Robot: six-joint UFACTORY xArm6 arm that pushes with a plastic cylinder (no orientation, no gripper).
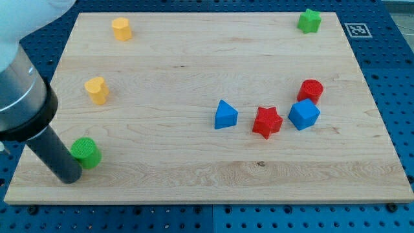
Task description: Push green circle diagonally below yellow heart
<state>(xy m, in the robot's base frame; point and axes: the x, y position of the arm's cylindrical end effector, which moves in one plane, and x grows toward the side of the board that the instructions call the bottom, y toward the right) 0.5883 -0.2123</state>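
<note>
The green circle (85,153) sits near the board's lower left corner. The yellow heart (97,90) lies above it, slightly to the right. My tip (70,177) rests on the board just left of and below the green circle, touching or nearly touching its lower left side. The dark rod runs up and to the left from the tip to the arm at the view's left edge.
A yellow hexagon (121,29) lies at the top left and a green star (309,21) at the top right. A blue triangle (225,114), a red star (267,122), a blue cube (303,114) and a red cylinder (311,90) cluster right of centre. The board's left edge (39,116) is close to the tip.
</note>
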